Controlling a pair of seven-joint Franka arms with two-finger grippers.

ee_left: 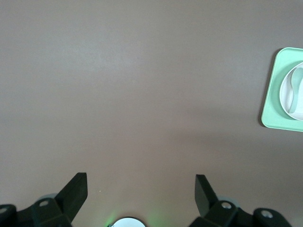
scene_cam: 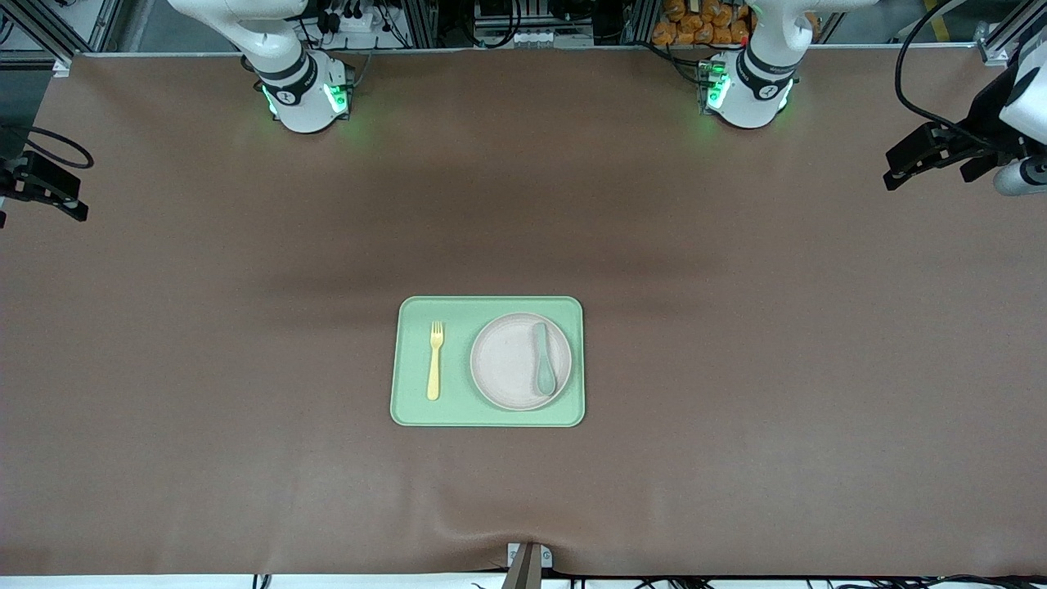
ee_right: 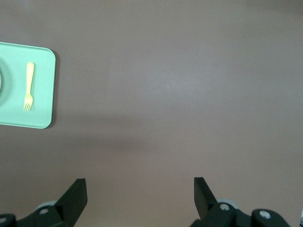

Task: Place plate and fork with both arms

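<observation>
The pale beige-pink plate lies on the light green tray, on the half toward the left arm's end. The pale yellow fork lies on the tray beside the plate, toward the right arm's end. My left gripper is open and empty, raised over bare table at the left arm's end; its wrist view shows the tray's corner and the plate. My right gripper is open and empty over the right arm's end; its wrist view shows the fork on the tray.
A muted green spoon lies in the plate, on its side toward the left arm's end, and shows in the left wrist view. Brown table cover spreads all round the tray. A small clamp sits at the table's front edge.
</observation>
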